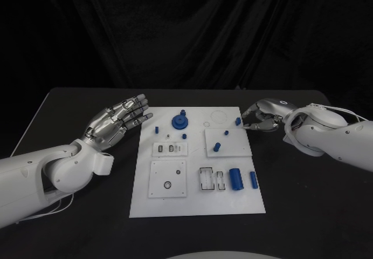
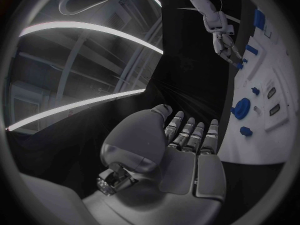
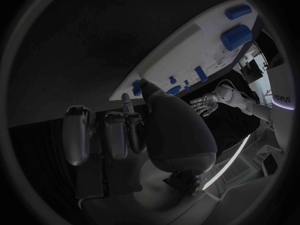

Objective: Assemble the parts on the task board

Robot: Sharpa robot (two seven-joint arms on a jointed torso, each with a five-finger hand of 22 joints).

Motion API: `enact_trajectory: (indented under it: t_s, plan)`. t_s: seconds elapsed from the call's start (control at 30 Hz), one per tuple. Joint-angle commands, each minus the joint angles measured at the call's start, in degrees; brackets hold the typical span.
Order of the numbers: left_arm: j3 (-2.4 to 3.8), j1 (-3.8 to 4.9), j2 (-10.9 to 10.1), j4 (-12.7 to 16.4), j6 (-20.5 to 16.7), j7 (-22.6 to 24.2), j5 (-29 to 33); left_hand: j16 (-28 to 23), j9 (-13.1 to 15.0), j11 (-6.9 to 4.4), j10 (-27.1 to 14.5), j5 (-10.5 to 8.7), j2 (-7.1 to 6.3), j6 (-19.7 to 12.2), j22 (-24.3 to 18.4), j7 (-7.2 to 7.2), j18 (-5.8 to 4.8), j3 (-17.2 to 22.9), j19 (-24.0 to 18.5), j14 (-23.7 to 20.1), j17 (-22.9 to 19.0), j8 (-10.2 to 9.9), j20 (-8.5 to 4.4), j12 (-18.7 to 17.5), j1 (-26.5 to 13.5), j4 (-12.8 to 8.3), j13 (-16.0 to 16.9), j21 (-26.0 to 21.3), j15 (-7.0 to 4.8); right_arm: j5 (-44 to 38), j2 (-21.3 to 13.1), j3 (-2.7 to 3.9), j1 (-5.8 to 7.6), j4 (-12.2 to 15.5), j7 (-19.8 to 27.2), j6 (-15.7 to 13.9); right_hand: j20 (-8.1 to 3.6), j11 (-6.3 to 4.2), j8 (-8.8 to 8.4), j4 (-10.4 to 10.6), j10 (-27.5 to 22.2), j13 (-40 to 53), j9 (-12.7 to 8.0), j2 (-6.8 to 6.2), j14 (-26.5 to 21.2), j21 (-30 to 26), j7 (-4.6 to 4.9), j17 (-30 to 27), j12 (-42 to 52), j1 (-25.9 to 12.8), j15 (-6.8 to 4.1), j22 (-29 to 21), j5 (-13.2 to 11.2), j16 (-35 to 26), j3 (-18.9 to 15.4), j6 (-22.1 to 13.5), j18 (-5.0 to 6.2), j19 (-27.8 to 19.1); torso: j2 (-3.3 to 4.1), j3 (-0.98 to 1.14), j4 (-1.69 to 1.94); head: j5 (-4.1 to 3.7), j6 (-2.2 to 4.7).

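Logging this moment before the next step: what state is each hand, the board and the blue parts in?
left hand: open, fingers spread, holding nothing, beside the board's left edge
right hand: at the board's far right corner, pinching a small blue part
task board: flat on the table
blue cylinders: lying on the board
blue gear: sitting on the board

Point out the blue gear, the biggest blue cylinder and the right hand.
blue gear (image 1: 180, 121), head view, on its round top face.
biggest blue cylinder (image 1: 235, 178), head view, mid-length on its side.
right hand (image 1: 260, 117), head view, on its knuckles.
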Motion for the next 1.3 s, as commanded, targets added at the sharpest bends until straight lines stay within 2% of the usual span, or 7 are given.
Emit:
enact_trajectory:
  t_s: [0.03,0.47,0.9,1.3]
  plan:
    - [0.05,-0.11,0.03,0.0,0.97,7.18,0.09,0.32,0.08,0.3,0.07,0.33,0.09,0.26,0.08,0.2,-0.37,0.33,0.5,0.05,0.05,0.25,-0.09,0.39,-0.66,-0.1,0.06,0.3,0.43,-0.44,0.38,0.06,-0.23,-0.46,-0.71,-0.96,-0.1,0.0,-0.4,0.09,6.06,15.1,-0.04,-0.13,6.0,-0.51,0.3,15.06,0.16,0.33,-0.11,11.15,0.35,0.11,-0.07,-0.24,0.59,0.7,-0.04,-0.06,0.07,0.0,-0.09]
    - [0.05,-0.19,0.37,-0.32,1.31,6.75,0.1,0.17,0.04,0.35,-0.09,0.32,0.05,-0.02,0.06,0.25,-0.48,0.74,0.46,-0.1,0.0,0.17,-0.1,0.15,-0.85,-0.13,0.01,0.27,0.49,-0.44,1.95,0.11,-0.36,-1.78,-0.53,-0.99,-0.02,0.14,-0.59,0.07,6.06,15.1,-0.14,-0.14,5.77,-1.39,0.47,14.57,0.16,0.53,0.0,10.76,0.41,-0.42,-0.17,-0.67,0.83,0.17,-0.05,0.01,0.16,-0.31,-0.24]
    - [0.05,-0.29,0.39,-0.56,1.5,6.29,0.1,0.12,0.0,0.4,-0.23,0.3,0.01,-0.26,0.03,0.25,-0.54,1.09,0.4,-0.19,-0.02,0.1,-0.12,0.03,-1.02,-0.16,-0.01,0.23,0.52,-0.44,3.23,0.14,-0.41,-2.85,-0.16,-0.87,0.15,0.37,-0.35,-0.03,6.06,15.1,-0.08,0.1,5.41,-2.21,0.72,13.84,0.16,1.01,0.18,10.41,1.09,-1.23,-0.15,-0.33,1.02,-0.27,-0.07,-0.01,0.04,-0.21,-0.33]
    - [0.05,-0.39,0.45,-0.74,1.84,5.89,0.1,0.13,0.01,0.42,-0.22,0.3,0.01,-0.22,0.03,0.26,-0.54,1.13,0.38,-0.2,-0.02,0.11,-0.12,0.05,-1.05,-0.16,-0.01,0.22,0.53,-0.44,4.31,0.16,-0.47,-3.48,0.45,-1.1,0.4,0.63,1.6,-0.03,6.06,15.1,1.25,0.3,5.35,-2.67,0.77,13.66,0.16,1.49,0.41,10.31,1.36,-1.44,-0.51,3.47,1.07,-0.28,-0.08,-0.02,0.08,-0.21,-0.57]
